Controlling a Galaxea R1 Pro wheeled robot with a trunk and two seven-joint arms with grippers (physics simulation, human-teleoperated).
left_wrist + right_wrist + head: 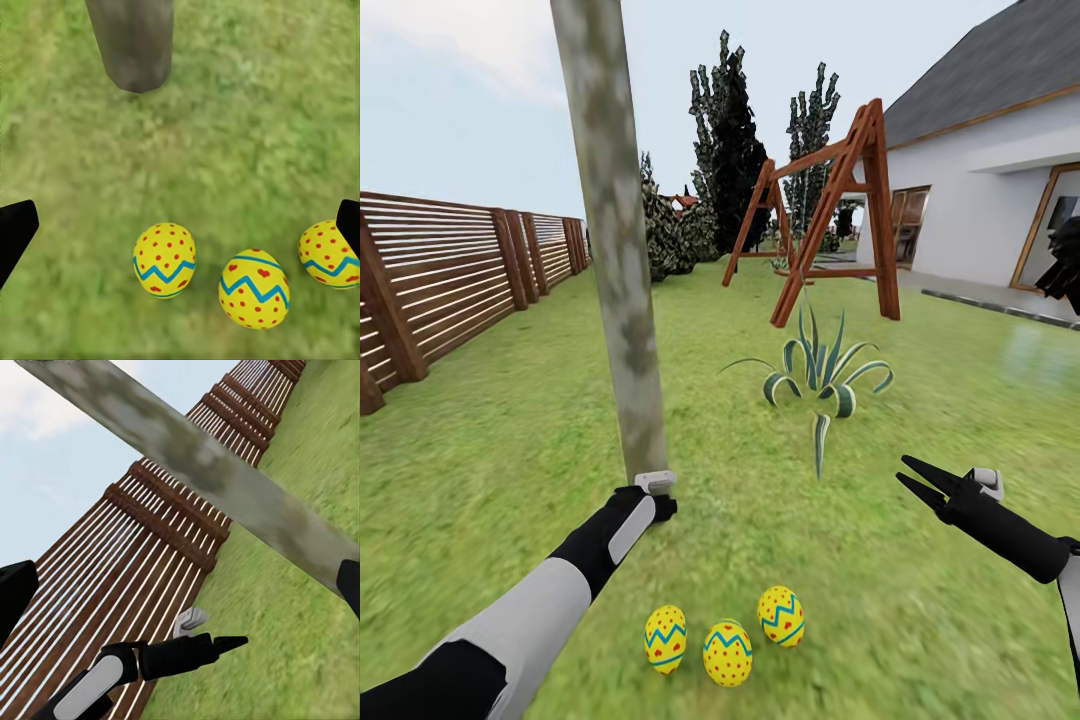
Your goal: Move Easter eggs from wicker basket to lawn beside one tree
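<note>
Three yellow Easter eggs with red dots and teal zigzags lie on the lawn (490, 440) close in front of me: one (665, 638), one (728, 653) and one (781, 616). They rest just short of the foot of a pale mottled tree trunk (615, 250). My left gripper (663, 507) hovers by the trunk's base, above the eggs (165, 259), (254, 288), (328, 253). It is open and empty, its fingers wide apart. My right gripper (903, 470) is raised at the right, open and empty. The wicker basket is out of view.
A spiky striped agave (820, 375) grows right of the tree. Behind it stands a red-brown wooden swing frame (830, 210). A slatted fence (450, 280) runs along the left, a white house (980, 190) stands at the right, and dark cypresses (730, 150) rise at the back.
</note>
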